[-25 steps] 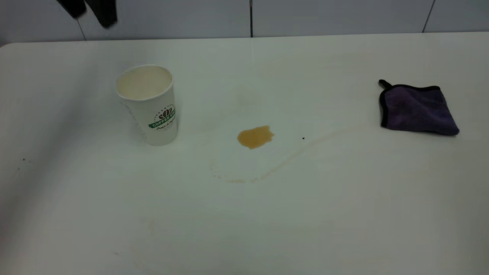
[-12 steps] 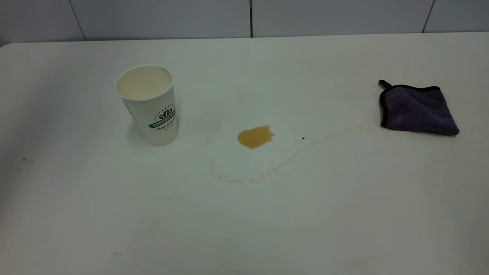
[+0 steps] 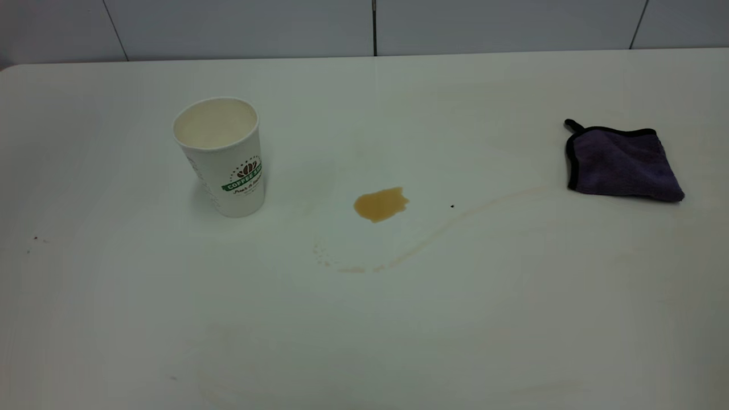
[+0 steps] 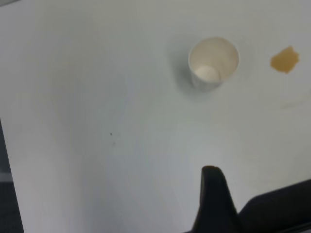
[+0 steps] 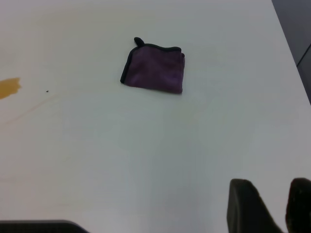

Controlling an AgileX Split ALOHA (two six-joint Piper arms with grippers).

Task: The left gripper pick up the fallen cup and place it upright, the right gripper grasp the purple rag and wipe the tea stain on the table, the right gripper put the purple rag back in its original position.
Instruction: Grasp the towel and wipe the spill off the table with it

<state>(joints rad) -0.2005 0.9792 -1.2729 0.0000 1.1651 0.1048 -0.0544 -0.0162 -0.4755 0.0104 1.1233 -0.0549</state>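
The cup (image 3: 222, 159) stands upright on the white table (image 3: 455, 319) at the left, mouth up; the left wrist view shows it from above (image 4: 214, 63). The amber tea stain (image 3: 380, 204) lies mid-table, with a thin pale trail (image 3: 433, 236) curving off it. It also shows in the left wrist view (image 4: 285, 59). The purple rag (image 3: 621, 164) lies flat at the right, loop corner towards the back. Neither gripper is in the exterior view. My left gripper (image 4: 243, 204) hangs high, far from the cup, empty. My right gripper (image 5: 269, 194) is high, far from the rag (image 5: 154, 69), jaws apart, empty.
A grey panelled wall (image 3: 364, 25) runs behind the table's back edge. The table's rounded corner is at the back left (image 3: 11, 68). A tiny dark speck (image 3: 452, 206) lies right of the stain. The table's side edge shows in the right wrist view (image 5: 291, 48).
One second ago my left gripper's dark jaws showed at the top left of the exterior view, above the cup. They have withdrawn out of that view. Cup, stain and rag have not moved.
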